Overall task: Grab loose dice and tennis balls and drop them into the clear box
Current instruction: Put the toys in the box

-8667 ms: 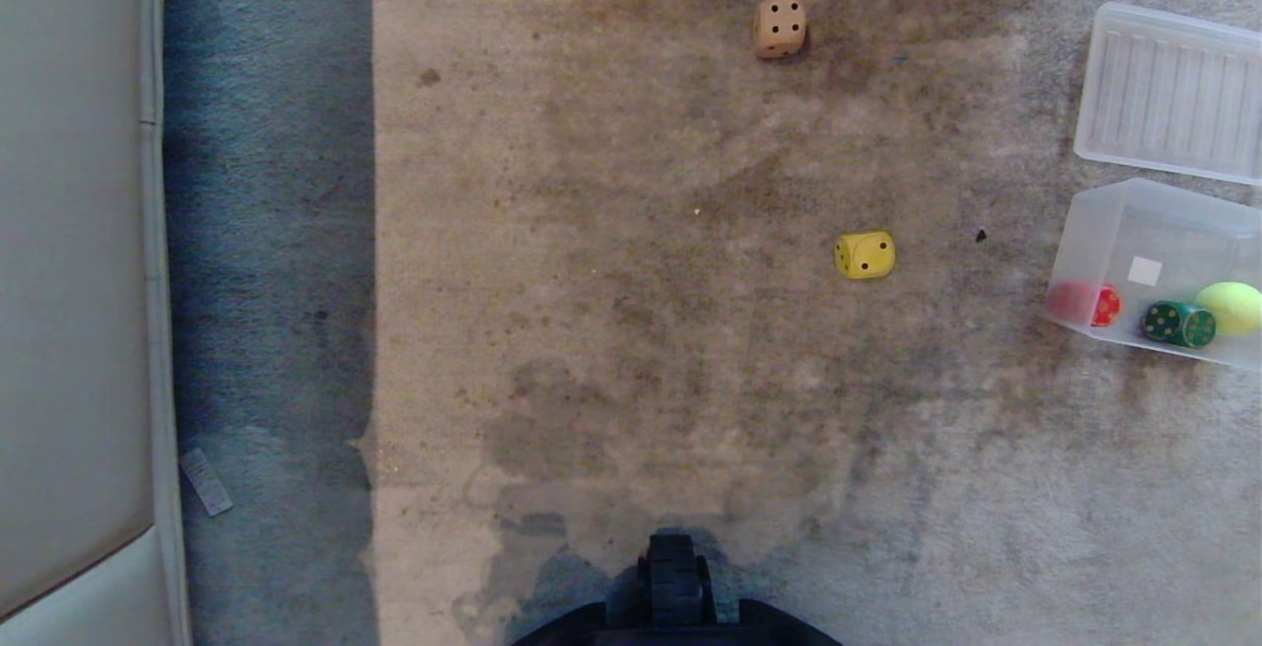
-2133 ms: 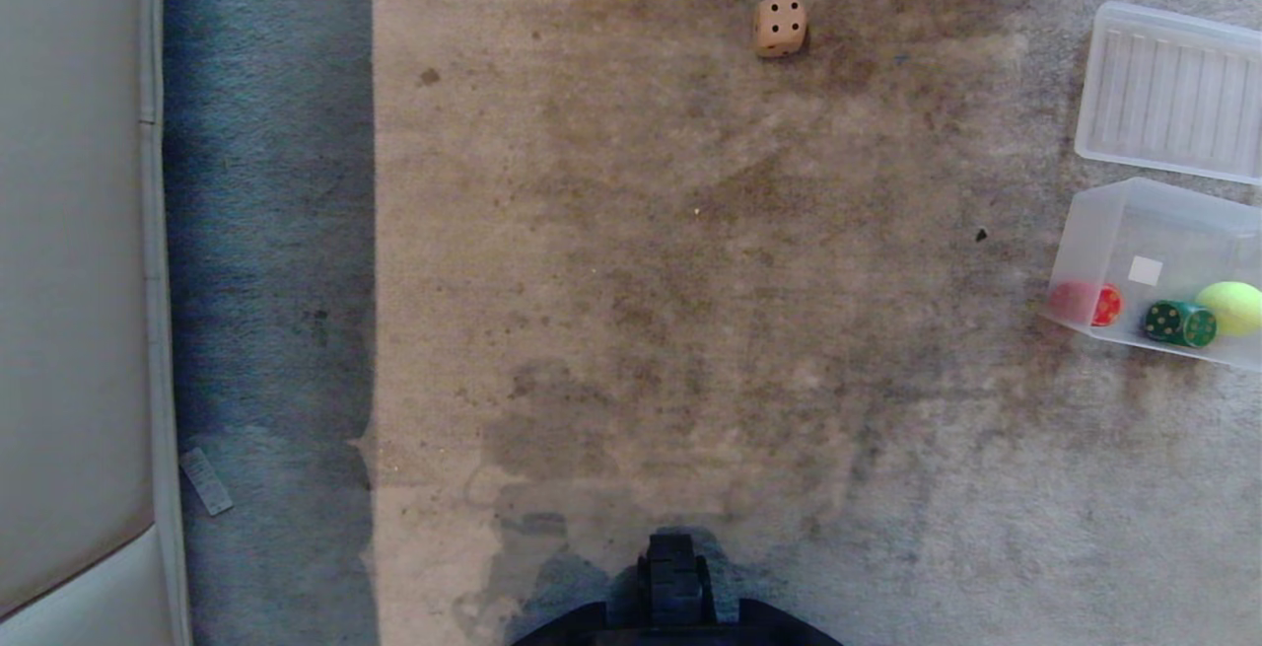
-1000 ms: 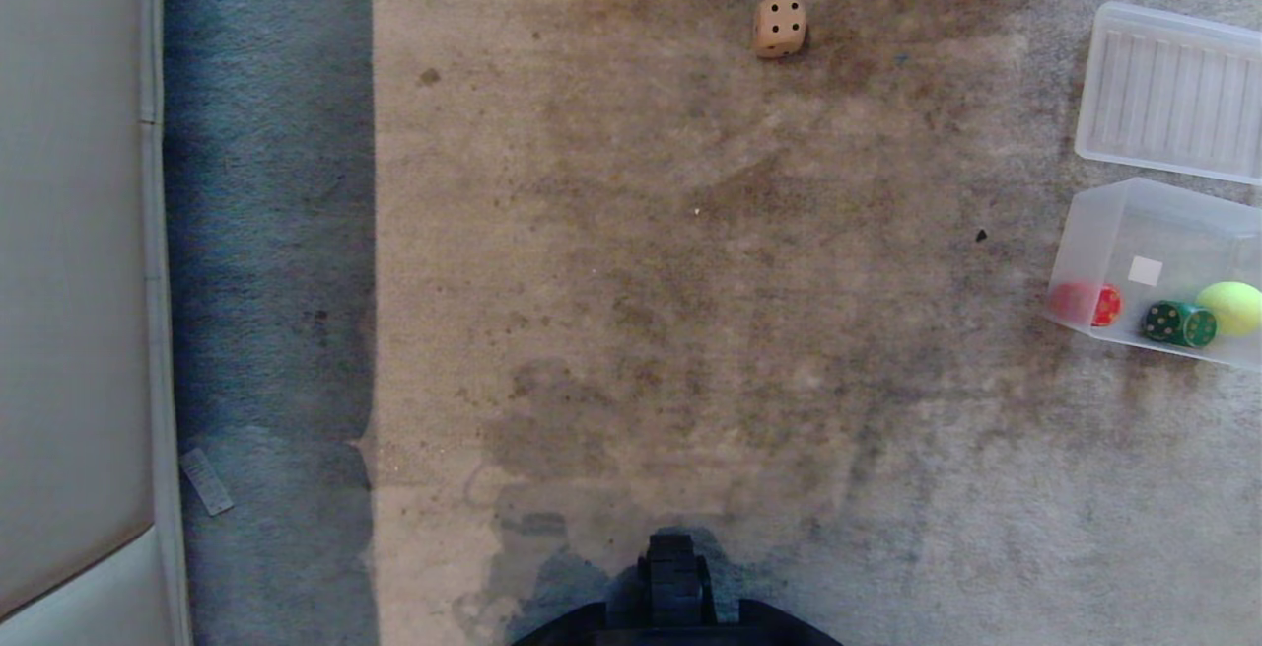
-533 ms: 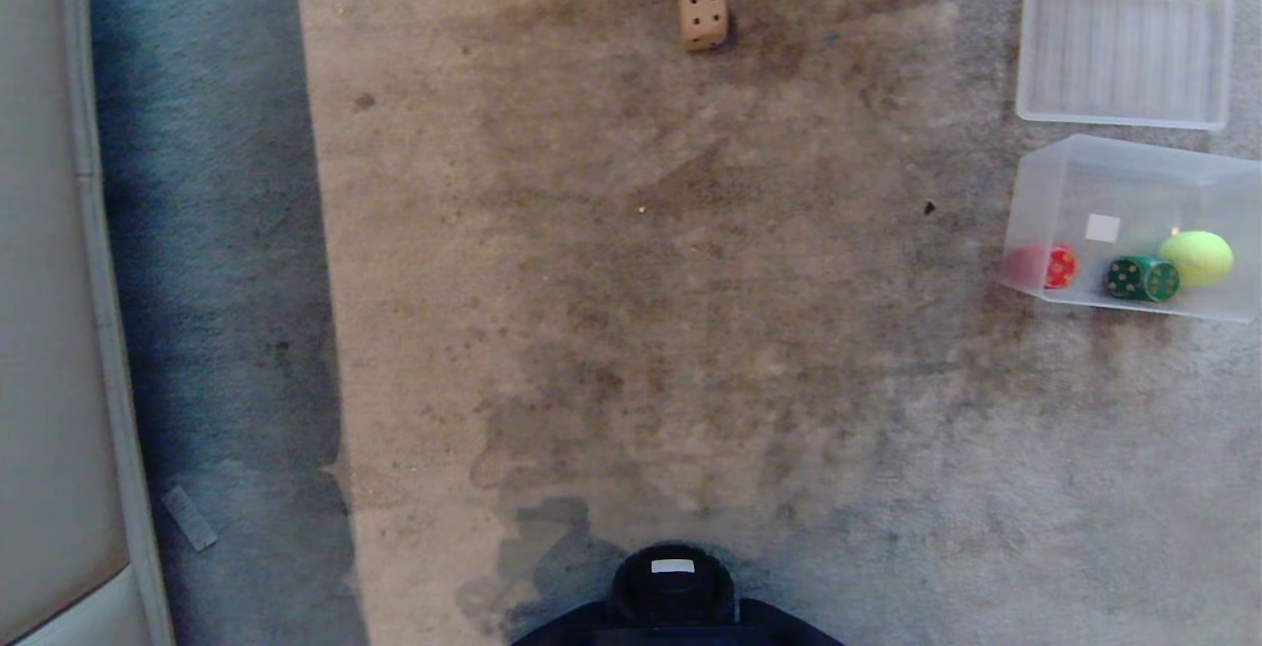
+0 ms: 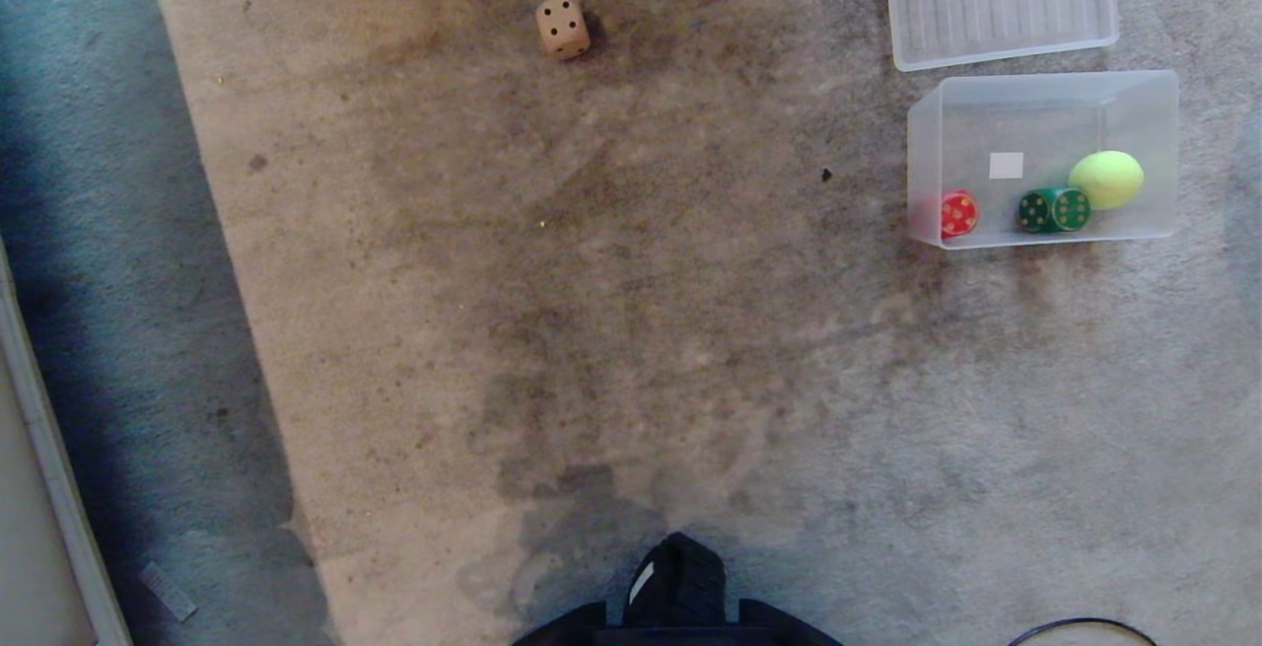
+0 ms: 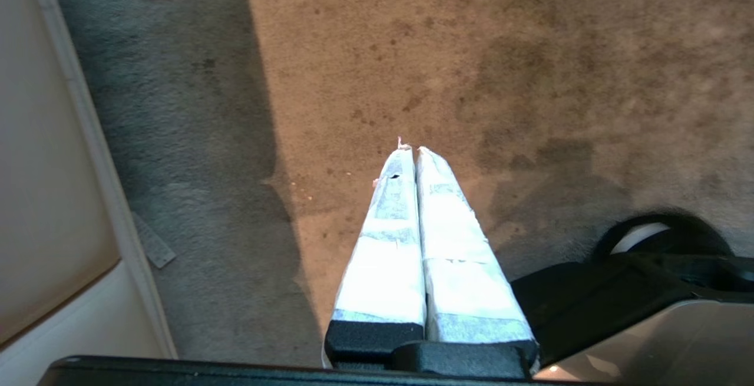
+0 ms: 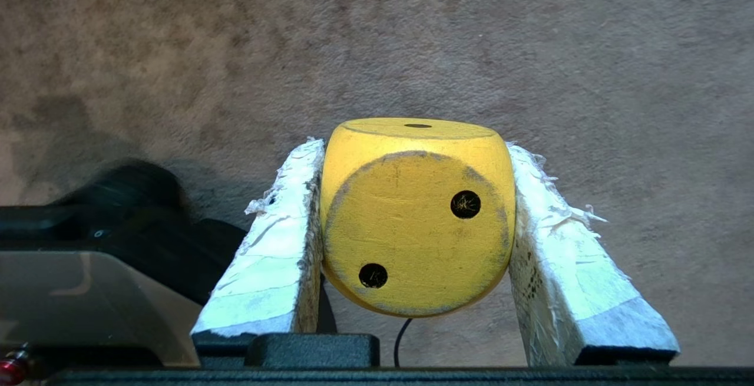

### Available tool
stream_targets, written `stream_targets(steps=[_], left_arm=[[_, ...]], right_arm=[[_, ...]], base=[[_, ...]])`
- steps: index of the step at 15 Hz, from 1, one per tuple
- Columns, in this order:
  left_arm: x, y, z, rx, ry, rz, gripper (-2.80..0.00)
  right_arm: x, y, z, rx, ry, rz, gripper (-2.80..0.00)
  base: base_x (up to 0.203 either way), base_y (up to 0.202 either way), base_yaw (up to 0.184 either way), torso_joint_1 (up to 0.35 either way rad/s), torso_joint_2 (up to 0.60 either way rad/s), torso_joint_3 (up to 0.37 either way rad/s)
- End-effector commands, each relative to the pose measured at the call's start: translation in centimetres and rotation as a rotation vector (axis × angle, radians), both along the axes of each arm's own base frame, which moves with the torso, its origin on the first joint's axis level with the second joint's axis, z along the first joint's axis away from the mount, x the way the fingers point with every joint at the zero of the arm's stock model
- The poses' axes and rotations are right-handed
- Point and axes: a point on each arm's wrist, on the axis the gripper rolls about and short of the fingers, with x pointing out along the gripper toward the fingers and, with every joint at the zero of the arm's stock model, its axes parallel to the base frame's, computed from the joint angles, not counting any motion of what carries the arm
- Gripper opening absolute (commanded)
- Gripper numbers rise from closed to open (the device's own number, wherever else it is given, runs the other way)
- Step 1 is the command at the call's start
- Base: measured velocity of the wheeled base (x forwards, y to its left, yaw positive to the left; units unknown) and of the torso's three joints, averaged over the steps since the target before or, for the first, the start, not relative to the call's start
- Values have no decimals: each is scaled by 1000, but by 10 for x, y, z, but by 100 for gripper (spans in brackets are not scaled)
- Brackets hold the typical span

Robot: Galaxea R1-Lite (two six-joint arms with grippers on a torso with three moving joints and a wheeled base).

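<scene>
Yellow die (image 7: 417, 215) sits clamped between the right gripper (image 7: 412, 156) fingers, carried for the clear box (image 5: 1144, 99). Left gripper (image 6: 410, 151) hangs closed and empty, while the tan die (image 5: 563, 28) waits on the carpet (image 5: 631, 330).

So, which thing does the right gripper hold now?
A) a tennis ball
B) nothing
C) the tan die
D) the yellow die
D: in the right wrist view the right gripper is closed on the yellow die, one finger on each side, while the tan die lies on the carpet and the tennis ball is in the clear box.
</scene>
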Motion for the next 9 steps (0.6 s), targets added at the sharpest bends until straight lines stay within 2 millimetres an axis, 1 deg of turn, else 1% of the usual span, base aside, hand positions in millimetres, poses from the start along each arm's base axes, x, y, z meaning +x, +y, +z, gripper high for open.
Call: stream_targets(steps=[1,5,6,9], left_arm=[[0,0,0,-1,0,1,-280],[0,0,0,-2,0,1,-280],[0,0,0,-1,1,1,-280],[0,0,0,-2,0,1,-280]], right_arm=[[0,0,0,-1,3,1,-280],[0,0,0,-1,3,1,-280],[0,0,0,0,3,2,-280],[0,0,0,-1,3,1,-280]], base=[[0,0,0,0,0,0],[0,0,0,0,0,0],[84,0,-2,4,2,2],[177,0,0,3,1,5]])
